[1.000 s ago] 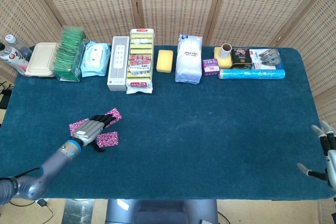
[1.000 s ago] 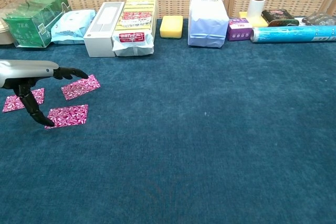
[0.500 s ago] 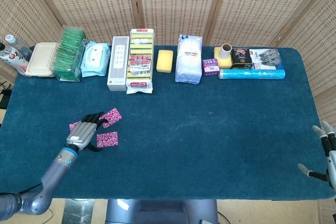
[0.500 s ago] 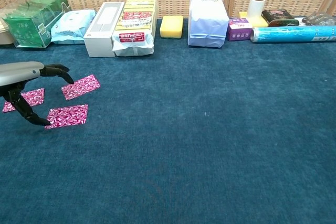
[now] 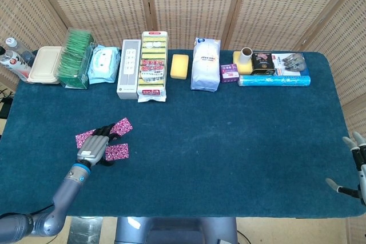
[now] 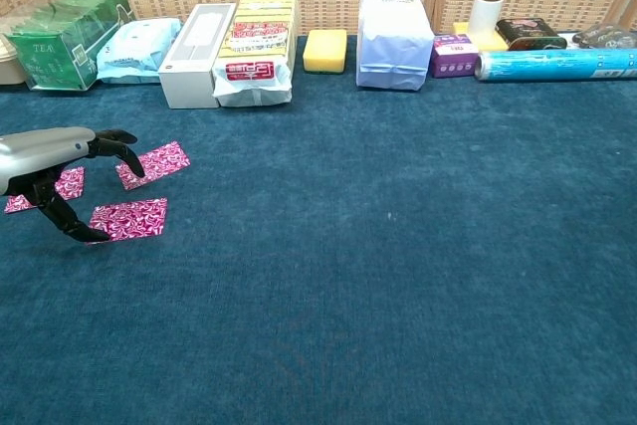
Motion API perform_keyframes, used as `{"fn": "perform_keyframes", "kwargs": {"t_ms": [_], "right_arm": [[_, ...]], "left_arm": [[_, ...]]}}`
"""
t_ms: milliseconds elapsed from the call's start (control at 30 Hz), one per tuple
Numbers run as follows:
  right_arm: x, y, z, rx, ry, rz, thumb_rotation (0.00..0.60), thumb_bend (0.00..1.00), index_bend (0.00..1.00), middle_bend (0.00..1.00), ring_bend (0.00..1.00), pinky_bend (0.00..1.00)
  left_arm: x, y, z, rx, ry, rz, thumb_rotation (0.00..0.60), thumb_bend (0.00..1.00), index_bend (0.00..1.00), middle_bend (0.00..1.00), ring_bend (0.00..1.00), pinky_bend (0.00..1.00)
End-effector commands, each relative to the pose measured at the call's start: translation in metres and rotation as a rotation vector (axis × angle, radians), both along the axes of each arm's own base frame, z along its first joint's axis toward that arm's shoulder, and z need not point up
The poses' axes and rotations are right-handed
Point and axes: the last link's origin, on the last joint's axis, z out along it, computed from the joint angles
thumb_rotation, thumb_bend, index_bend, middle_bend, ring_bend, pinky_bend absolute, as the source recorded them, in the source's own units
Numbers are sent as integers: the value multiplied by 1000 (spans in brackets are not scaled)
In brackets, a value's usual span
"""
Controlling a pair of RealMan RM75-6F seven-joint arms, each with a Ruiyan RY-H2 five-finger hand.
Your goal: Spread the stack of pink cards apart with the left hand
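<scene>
Three pink patterned cards lie apart on the blue cloth at the left. In the chest view one card (image 6: 152,164) is furthest back, one (image 6: 129,219) is nearest, and one (image 6: 45,189) is leftmost. The head view shows the same cards: the far one (image 5: 121,125), the near one (image 5: 117,152) and the left one (image 5: 84,137). My left hand (image 6: 55,156) hovers among them with fingers spread, holding nothing. Its dark fingers (image 6: 117,144) reach toward the far card, and its thumb points down by the near card's left edge. In the head view this left hand (image 5: 94,147) partly covers the left card. My right hand (image 5: 355,167) hangs open above the table's right edge.
Along the back edge stand a green tea box (image 6: 62,37), a wipes pack (image 6: 139,50), a white box (image 6: 191,40), a sponge pack (image 6: 257,47), a yellow sponge (image 6: 324,50), a white bag (image 6: 394,35), a small purple box (image 6: 452,54) and a blue roll (image 6: 553,64).
My left hand has turned a little, almost in place, its fingers closing slightly. The three cards have kept their places. The right hand is still.
</scene>
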Motion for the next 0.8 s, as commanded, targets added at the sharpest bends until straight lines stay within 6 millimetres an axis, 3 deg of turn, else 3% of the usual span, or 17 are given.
{"fn": "perform_keyframes", "kwargs": {"t_ms": [33,800], "right_arm": [[0,0,0,2,1,0,600,0,81,0,0,0],[-1,1,1,2,-6,3,600,0,81,0,0,0]], "left_arm": [[-2,1,-3,7,10,13,600,178,241,0,0,76],[-1,-6,-12,12,32,10,600,201,280,0,0,76]]}}
